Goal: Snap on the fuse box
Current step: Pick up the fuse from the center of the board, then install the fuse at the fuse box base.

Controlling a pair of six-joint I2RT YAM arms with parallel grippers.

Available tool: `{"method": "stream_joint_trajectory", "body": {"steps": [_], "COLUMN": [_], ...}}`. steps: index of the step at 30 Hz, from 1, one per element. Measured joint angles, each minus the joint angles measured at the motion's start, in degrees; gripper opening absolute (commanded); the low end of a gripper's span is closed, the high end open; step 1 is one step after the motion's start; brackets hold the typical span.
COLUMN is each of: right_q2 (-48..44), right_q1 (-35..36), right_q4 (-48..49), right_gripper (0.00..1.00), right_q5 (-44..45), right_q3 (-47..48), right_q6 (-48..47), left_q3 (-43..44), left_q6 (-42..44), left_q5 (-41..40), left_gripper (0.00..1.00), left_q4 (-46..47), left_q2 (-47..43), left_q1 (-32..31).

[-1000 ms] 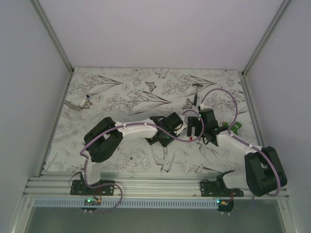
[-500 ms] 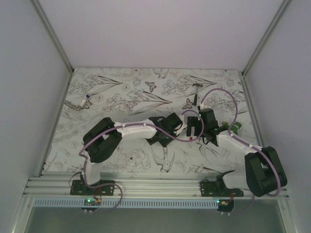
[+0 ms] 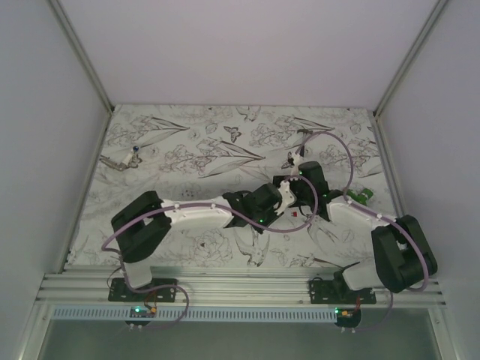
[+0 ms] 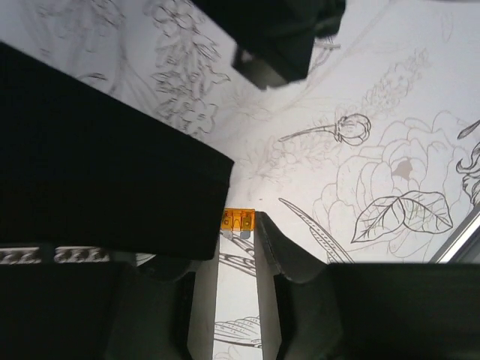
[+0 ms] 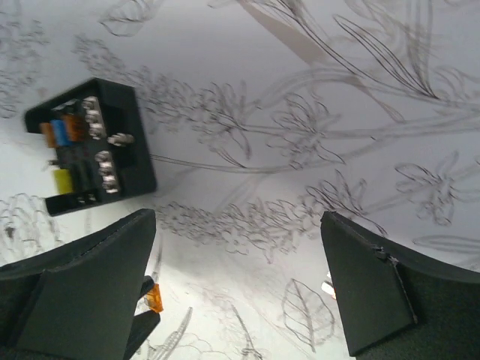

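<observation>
Robotics lab work cell, seen from above. Plain white panel walls and metal corner posts box in a table covered with a sheet printed with flowers and butterflies. Two white-and-black robot arms, the left arm and the right arm, are bolted to an aluminium rail at the near edge. Lilac cables loop along them.

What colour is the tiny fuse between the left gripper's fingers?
Orange. The fuse shows best in the left wrist view.
</observation>
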Motion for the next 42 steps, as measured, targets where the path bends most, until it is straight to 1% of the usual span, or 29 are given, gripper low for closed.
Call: {"method": "stream_joint_trajectory", "body": {"steps": [7,11,15,20,24,27,33,36,42], "right_q2": [0.0,0.0,0.2,0.1,-0.2,-1.2,-1.1,-0.4,0.8], "right_q1": [1.3,1.7,2.2,2.5,3.8,4.9,8.3,10.8,14.7], "right_q4": [3.8,5.4,6.5,8.0,9.3,12.2,20.5,26.1,37.6], "right_gripper": [0.97,0.97,0.97,0.97,0.97,0.96,0.92,0.88,0.76], "right_q5": [-3.7,-3.9,-4.0,-4.7,-5.4,-5.8,-7.1,-7.4,-6.8], "right_q3": [1.0,1.1,1.7,1.8,1.6,0.1,-3.4,-5.1,-8.8], "right_q6": [1.5,1.9,1.9,1.5,1.1,1.1,1.3,1.6,1.8], "left_q3": [-3.7,-6.9,-8.9,-12.2,-14.8,-16.3,-20.0,-21.4,-21.8], "left_q6": [-2.1,-3.2,-4.4,-8.4,-11.3,-15.1,-26.9,-32.2,-40.7], "left_q5": [-4.6,-4.6,-4.2,-5.6,-6.7,-7.6,-11.0,-12.4,-13.6], "left_gripper": [0.24,0.24,0.24,0.25,0.26,0.28,0.25,0.25,0.24], "left_q4": [3.6,5.7,8.2,8.1,8.0,8.0,8.0,8.0,8.0], "left_q2": [-5.6,-7.4,-9.7,-13.4,-16.9,-19.9,-25.1,-27.0,-29.9], "left_q1": [0.9,3.8,4.9,9.6,10.9,11.9,16.2,16.4,16.1]}}
